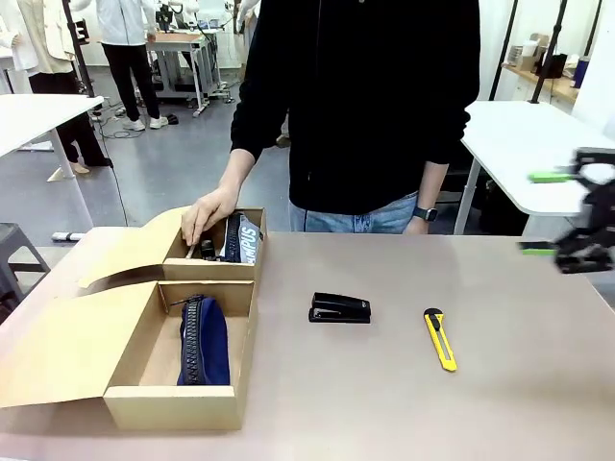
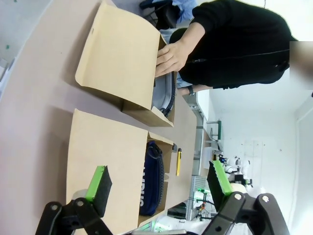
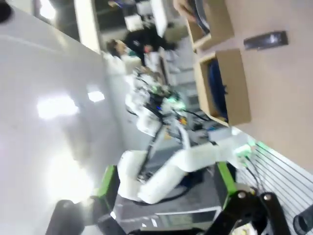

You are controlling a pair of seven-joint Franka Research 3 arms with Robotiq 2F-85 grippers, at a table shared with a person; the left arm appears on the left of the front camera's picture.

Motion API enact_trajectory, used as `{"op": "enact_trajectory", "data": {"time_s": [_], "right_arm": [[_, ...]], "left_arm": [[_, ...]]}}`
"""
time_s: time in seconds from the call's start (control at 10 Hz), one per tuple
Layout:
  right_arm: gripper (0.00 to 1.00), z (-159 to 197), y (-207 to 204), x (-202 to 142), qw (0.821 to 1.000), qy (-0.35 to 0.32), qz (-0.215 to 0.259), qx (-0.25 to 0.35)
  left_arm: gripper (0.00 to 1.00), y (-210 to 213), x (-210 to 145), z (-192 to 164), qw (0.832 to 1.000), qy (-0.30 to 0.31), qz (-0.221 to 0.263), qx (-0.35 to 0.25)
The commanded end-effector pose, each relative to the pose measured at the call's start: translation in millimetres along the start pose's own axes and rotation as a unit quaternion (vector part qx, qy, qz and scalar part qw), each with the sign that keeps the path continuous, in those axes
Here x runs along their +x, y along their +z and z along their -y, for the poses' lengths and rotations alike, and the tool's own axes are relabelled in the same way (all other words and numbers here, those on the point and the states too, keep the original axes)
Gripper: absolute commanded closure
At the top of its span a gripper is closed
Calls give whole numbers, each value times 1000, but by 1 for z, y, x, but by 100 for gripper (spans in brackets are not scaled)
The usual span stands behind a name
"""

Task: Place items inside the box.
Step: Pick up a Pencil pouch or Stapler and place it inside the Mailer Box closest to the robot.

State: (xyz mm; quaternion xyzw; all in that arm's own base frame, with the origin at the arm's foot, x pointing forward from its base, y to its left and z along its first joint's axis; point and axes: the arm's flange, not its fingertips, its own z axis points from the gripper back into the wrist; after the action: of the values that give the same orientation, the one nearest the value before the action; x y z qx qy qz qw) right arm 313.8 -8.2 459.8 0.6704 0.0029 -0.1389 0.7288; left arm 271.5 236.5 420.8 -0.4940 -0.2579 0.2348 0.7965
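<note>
Two cardboard boxes stand open at the table's left, one behind the other. A navy zip pouch (image 1: 204, 341) lies in the near one. A pouch with white lettering (image 1: 242, 240) stands in the far one, where the person's hand (image 1: 207, 216) reaches in. A black stapler (image 1: 339, 308) and a yellow utility knife (image 1: 440, 338) lie on the table to the right. My right gripper (image 1: 543, 213) hangs open and empty at the right edge, blurred. My left gripper (image 2: 159, 183) is open and empty above the box flap, with the navy pouch (image 2: 151, 178) beyond it.
The boxes' flaps (image 1: 58, 346) spread out to the left over the table. The person stands at the far edge behind the boxes. White tables (image 1: 538, 154) stand at the back right and back left. The right wrist view is blurred and shows the boxes (image 3: 234, 88) and the stapler (image 3: 265, 40).
</note>
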Motion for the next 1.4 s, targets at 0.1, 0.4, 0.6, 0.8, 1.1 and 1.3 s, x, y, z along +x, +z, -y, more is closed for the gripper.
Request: {"op": "enact_trajectory", "data": {"time_s": [0.1,0.4,0.6,0.8,1.1,1.3], "right_arm": [[0,131,31,-70,996,-20,29,86],[0,170,-36,-82,993,-55,37,-103],[0,112,88,17,998,-34,31,42],[0,112,88,17,998,-34,31,42],[0,112,88,17,998,-34,31,42],[0,112,88,17,998,-34,31,42]], "left_arm": [[0,-1,-1,-1,1000,-10,3,-12],[0,-1,-1,-1,1000,-10,3,-12],[0,-1,-1,-1,1000,-10,3,-12],[0,-1,-1,-1,1000,-10,3,-12],[0,-1,-1,-1,1000,-10,3,-12],[0,-1,-1,-1,1000,-10,3,-12]]}}
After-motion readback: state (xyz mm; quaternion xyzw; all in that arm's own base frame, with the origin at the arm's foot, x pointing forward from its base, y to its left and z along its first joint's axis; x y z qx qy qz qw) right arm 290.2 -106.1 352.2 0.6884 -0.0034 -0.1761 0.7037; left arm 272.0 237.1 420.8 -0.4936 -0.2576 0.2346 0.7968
